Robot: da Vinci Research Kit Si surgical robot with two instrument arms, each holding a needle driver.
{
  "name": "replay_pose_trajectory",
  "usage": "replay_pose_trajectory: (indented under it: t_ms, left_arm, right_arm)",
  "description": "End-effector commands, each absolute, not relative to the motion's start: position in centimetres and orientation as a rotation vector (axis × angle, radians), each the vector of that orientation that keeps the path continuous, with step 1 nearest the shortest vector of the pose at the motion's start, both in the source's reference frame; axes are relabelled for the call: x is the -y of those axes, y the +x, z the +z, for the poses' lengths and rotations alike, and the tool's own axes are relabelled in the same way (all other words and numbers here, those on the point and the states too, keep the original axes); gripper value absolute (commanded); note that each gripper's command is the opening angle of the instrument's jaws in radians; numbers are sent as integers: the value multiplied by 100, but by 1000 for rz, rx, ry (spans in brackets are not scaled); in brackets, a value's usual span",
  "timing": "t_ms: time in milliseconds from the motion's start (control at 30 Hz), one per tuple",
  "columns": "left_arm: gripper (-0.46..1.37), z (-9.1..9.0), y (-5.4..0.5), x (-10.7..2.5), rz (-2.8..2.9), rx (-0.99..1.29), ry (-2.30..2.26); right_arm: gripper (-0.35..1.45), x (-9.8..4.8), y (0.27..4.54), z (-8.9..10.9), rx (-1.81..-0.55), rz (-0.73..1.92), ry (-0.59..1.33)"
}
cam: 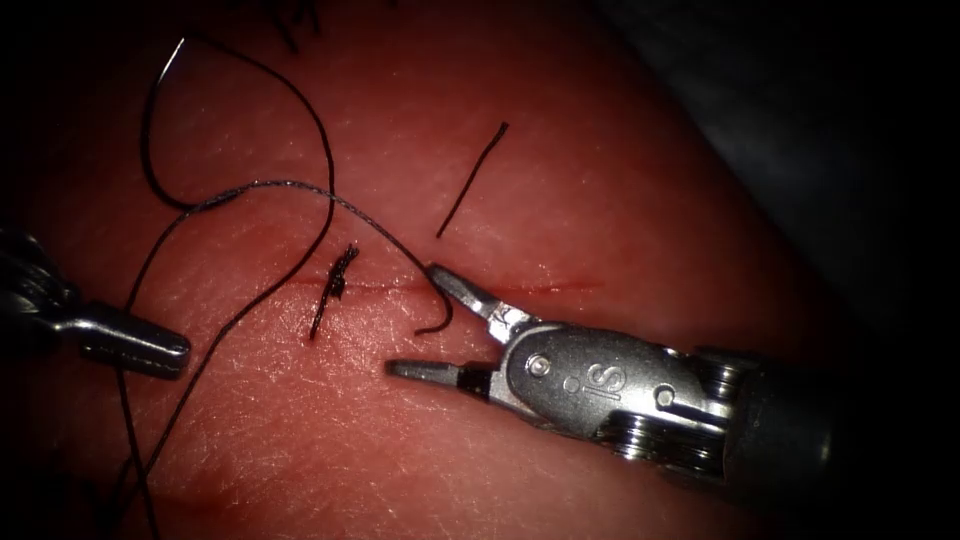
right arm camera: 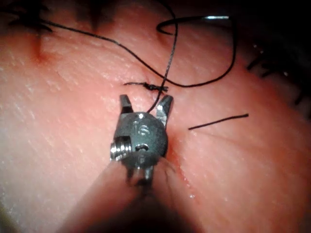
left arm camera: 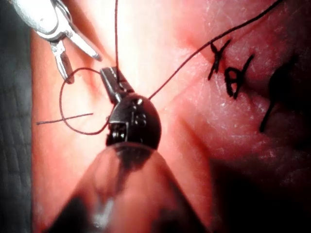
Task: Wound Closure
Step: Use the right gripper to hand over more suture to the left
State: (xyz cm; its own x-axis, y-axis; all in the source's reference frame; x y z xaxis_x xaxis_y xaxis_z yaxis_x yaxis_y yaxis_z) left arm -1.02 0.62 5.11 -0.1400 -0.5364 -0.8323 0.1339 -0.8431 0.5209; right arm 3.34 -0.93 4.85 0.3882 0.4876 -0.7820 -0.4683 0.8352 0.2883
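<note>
1. The right gripper stands open over the cut and holds nothing. The thread runs to its upper jaw, and a short curled tail lies between the jaws.
2. The left gripper is closed. In the left wrist view, thread strands meet at its tip, so we judge that it grips the thread.
3. The needle lies free on the tissue, not in it, up and left of the cut and well apart from both tools.
4. A knotted stitch already sits across the cut. A loose cut end of thread lies above it.
5. Judgement: we are at thread handling at the knot, not needle driving.
6. The next move calls for the right jaws to close squarely on the tail without catching tissue.
</note>
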Motion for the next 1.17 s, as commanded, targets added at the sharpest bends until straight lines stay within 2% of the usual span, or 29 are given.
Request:
replay_pose_trajectory:
  t_ms: [33, 500, 700, 1167]
  left_arm:
    - [-35, 511, -102, -61, -2029, 448, 1691]
    - [-35, 502, -108, -56, -2015, 471, 1672]
    - [-35, 501, -113, -57, -2011, 469, 1678]
    - [-35, 501, -116, -58, -2007, 473, 1677]
  right_arm:
    - [111, 91, 328, 483, -1002, 605, 27]
    - [100, 60, 287, 477, -988, 605, 46]
    - [94, 41, 284, 485, -976, 612, 51]
    - [93, 34, 291, 497, -973, 617, 48]
